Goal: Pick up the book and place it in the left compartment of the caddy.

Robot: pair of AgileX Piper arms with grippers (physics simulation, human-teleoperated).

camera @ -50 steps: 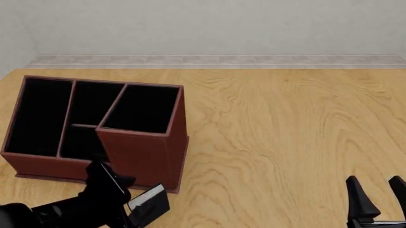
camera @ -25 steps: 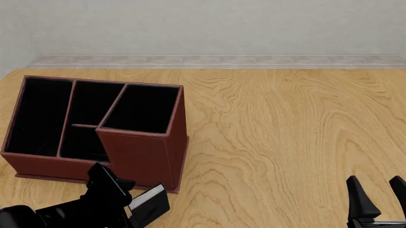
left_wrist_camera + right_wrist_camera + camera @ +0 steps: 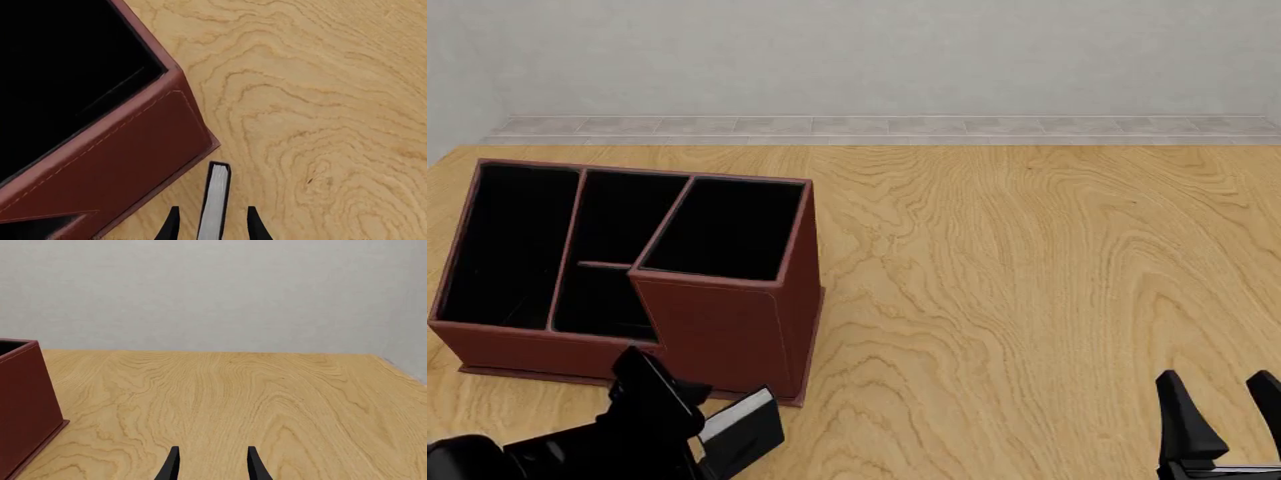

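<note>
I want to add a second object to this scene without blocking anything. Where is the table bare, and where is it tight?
The widest bare wood lies right of the caddy, out to the far edge by the wall, and ahead of the open right hand. It is crowded at the caddy's near corner, where the left hand is at the book.

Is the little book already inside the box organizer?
No, the book stands by the left gripper in front of the caddy, outside all its compartments.
</note>
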